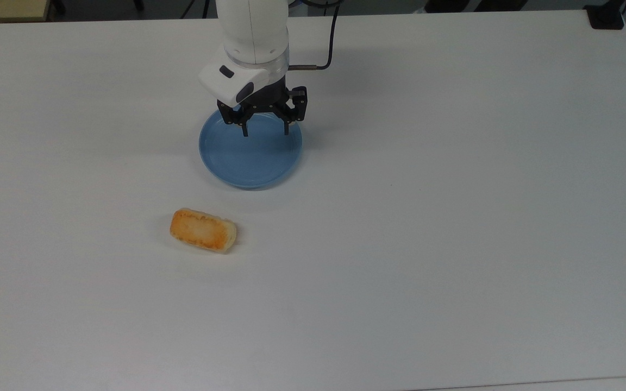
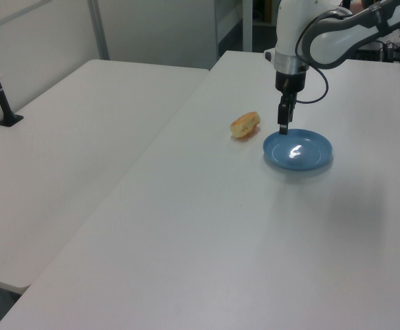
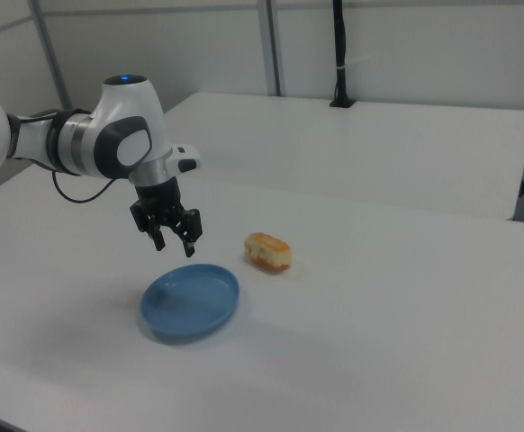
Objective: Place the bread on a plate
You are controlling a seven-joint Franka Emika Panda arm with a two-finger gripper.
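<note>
Top view puts the white table point(image 1: 454, 217) across nearly the whole frame, with the arm point(image 1: 253, 32) coming down from the upper centre, the plate point(image 1: 250, 160) just under it, and the bread point(image 1: 203, 230) lower and left of centre. We see the bread lying flat on the table, smooth golden-brown side up, well apart from the plate and off toward the lower left of it. Nothing lies on the plate.

We judge the step in hand to be fetching the bread, so we should carry the gripper point(image 1: 264, 130) toward the lower left of the top view, stop above the bun's middle, and turn the wrist so the fingers close across its short width, not along its length. We should come straight down and squeeze gently, since the bun looks soft and rounded and could roll or squash. Then we lift it well above the raised rim before crossing to the plate's centre, and let go low.

Our arm hangs upright over the far edge of the plate, wrist pointing down. In the right view the gripper point(image 3: 174, 239) sits above the plate, not touching it. Its two fingers are spread apart with nothing between them.
</note>
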